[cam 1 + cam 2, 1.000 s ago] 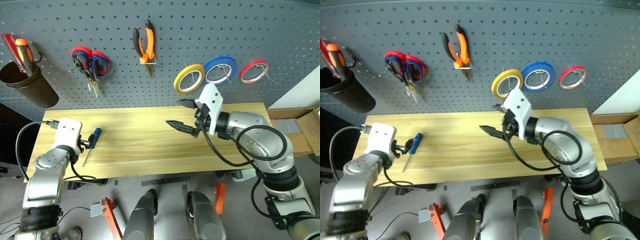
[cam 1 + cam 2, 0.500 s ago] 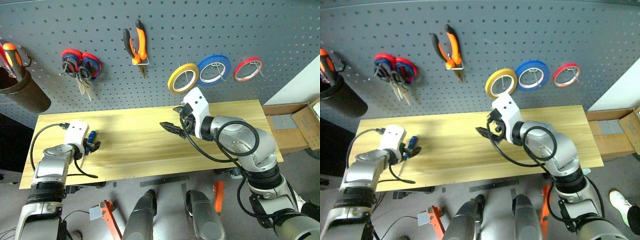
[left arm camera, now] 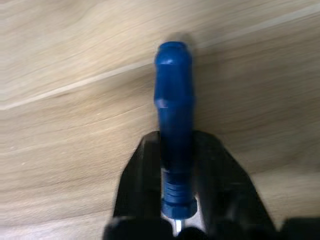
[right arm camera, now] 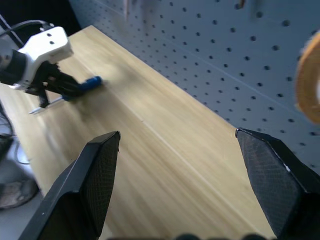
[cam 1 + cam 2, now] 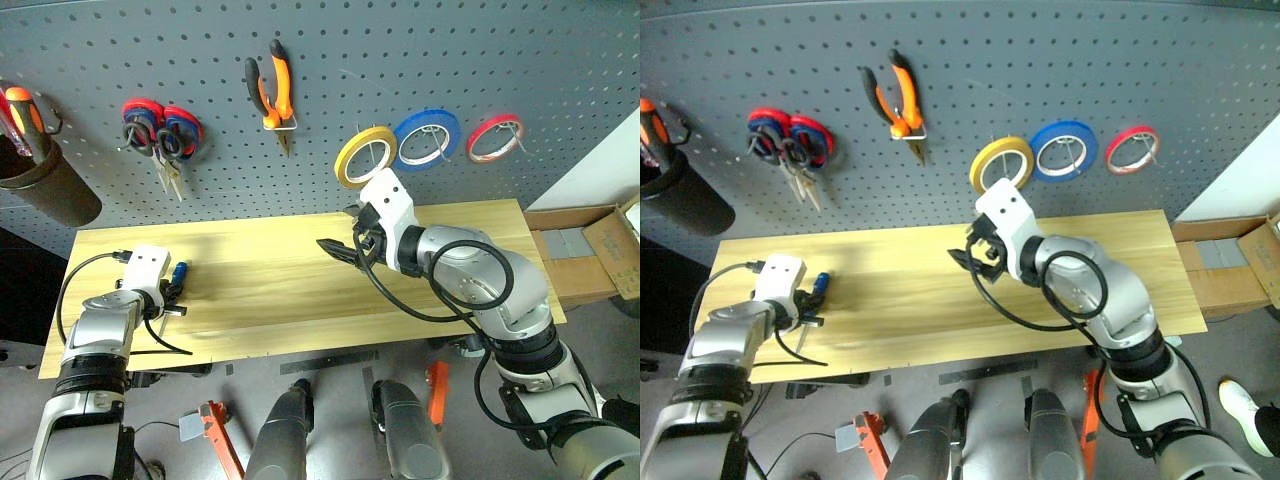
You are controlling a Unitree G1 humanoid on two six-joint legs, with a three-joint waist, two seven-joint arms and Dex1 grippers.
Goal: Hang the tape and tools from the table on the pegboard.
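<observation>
A blue-handled screwdriver (image 3: 173, 125) lies on the light wood table (image 5: 270, 300) near its left end. My left gripper (image 5: 172, 293) is shut on the lower part of its handle, one black finger (image 3: 142, 175) on each side. My right gripper (image 5: 338, 232) hovers open and empty above the table's middle, just below the yellow tape (image 5: 364, 157) hanging on the pegboard (image 5: 450, 60). The orange-and-black pliers (image 5: 272, 90) hang higher up. Scissors (image 5: 160, 140) with dark handles hang to their left beside red-and-blue ones.
A blue tape ring (image 5: 427, 138) and a red tape ring (image 5: 494, 138) hang right of the yellow one. A black cup (image 5: 45, 190) with red and orange screwdrivers hangs at far left. Cardboard boxes (image 5: 600, 250) stand past the table's right end.
My left gripper came down over the blue screwdriver and shut on its handle. The camera view shifted. My right gripper stayed open and barely moved.
</observation>
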